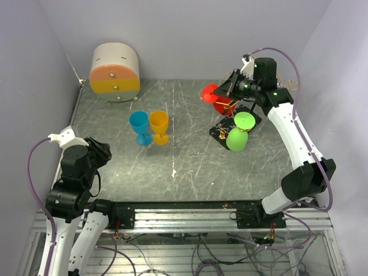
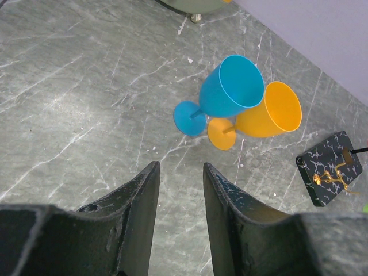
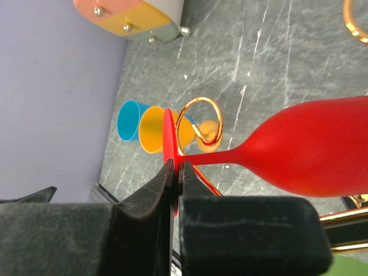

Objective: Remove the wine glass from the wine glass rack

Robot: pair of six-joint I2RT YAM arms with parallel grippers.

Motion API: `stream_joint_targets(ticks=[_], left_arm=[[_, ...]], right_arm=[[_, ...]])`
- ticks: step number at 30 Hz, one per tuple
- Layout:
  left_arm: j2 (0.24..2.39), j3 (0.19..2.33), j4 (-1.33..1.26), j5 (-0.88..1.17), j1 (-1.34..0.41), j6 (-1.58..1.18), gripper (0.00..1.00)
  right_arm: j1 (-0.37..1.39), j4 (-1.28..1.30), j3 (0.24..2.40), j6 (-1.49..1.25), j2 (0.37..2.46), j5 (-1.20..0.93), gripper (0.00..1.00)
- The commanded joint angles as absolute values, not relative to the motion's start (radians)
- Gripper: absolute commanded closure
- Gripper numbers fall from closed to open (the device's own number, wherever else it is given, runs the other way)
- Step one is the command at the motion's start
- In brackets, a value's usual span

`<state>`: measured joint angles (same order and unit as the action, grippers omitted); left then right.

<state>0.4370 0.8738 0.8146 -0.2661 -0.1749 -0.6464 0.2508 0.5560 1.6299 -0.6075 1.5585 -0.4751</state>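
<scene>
A gray marble table [image 1: 190, 172] stands between pale purple walls. The right wrist view and the top external view show the right gripper [image 3: 174, 171] pinching the flat foot of the red wine glass [image 3: 310, 149]. The stem lies sideways by a gold curl of the wine glass rack [image 3: 201, 115]. The left gripper [image 2: 179, 178] hangs partly open near a blue glass [image 2: 230, 86] and an orange glass [image 2: 270, 109].

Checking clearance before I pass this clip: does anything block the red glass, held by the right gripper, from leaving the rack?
The right gripper is shut on the foot of the red wine glass. The rack's gold scroll end curls right beside the stem there, so the foot probably must slip past it. The green glass hangs apart.
</scene>
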Motion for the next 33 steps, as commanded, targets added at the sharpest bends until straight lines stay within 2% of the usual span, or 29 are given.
stream_joint_targets(ticks=[1, 7, 12, 17, 21, 24, 27, 30, 33], left_arm=[[0.441, 0.871, 0.786, -0.273, -0.175, -0.640, 0.53], [0.442, 0.871, 0.787, -0.272, -0.175, -0.641, 0.51], [0.450, 0.874, 0.788, -0.272, -0.174, -0.640, 0.48], [0.457, 0.877, 0.789, -0.267, -0.175, -0.639, 0.47], [0.445, 0.875, 0.780, -0.247, -0.175, -0.630, 0.46], [0.428, 0.876, 0.770, -0.221, -0.175, -0.630, 0.45], [0.412, 0.879, 0.765, -0.138, -0.175, -0.671, 0.44], [0.407, 0.912, 0.776, -0.036, -0.175, -0.766, 0.40], [0.404, 0.967, 0.796, 0.056, -0.175, -0.878, 0.31]], right_arm=[[0.200, 0.492, 1.616, -0.627, 1.535, -0.488, 1.00], [0.185, 0.387, 1.682, -0.669, 1.626, -0.577, 1.00], [0.186, 0.112, 1.682, -0.804, 1.690, -0.803, 1.00], [0.206, -0.131, 1.719, -0.930, 1.735, -0.940, 1.00], [0.293, -0.101, 1.804, -0.773, 1.717, -0.940, 1.00], [0.449, 0.130, 1.862, -0.438, 1.657, -0.802, 1.00], [0.700, 0.296, 1.813, -0.090, 1.550, -0.457, 1.00], [0.849, 0.216, 1.618, 0.030, 1.411, -0.190, 1.00], [0.901, 0.139, 1.453, 0.061, 1.295, -0.086, 1.00]])
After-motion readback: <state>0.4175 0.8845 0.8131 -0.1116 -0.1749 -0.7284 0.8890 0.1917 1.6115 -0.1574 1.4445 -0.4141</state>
